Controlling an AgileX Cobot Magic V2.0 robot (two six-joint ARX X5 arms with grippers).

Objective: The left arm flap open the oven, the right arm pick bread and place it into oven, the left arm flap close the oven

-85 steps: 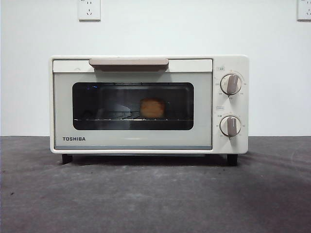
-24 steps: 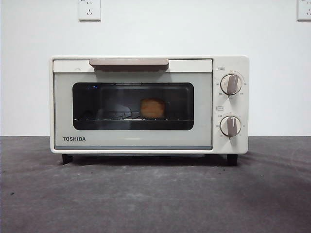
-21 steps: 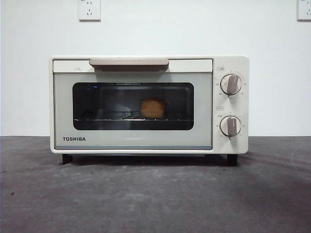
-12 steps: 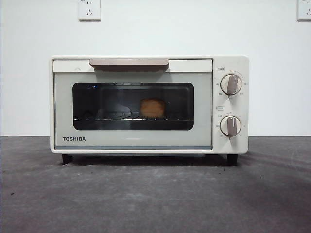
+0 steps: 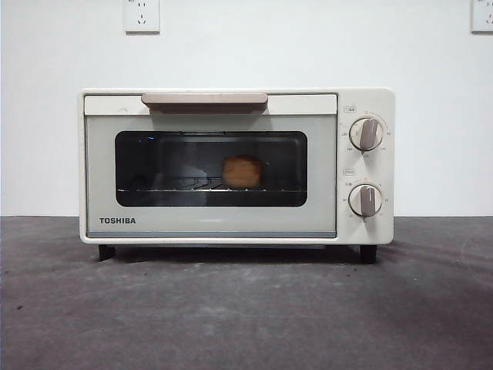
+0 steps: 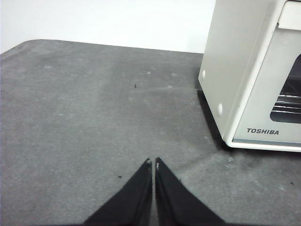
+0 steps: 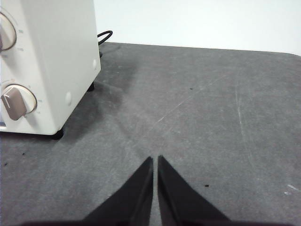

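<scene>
Seeing the bread point(image 5: 242, 171) on the rack behind the oven point(image 5: 208, 166)'s shut door, we judge the task done; our left tool point(image 6: 153, 163) at its 9 o'clock and right tool point(image 7: 155, 159) at 3 o'clock rest pinched closed, empty, above the table point(image 5: 246, 308).

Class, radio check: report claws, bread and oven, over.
Left claw shut, empty, beside oven. Right claw shut, empty, other side. Bread on rack, door closed. Nothing in the way.
</scene>
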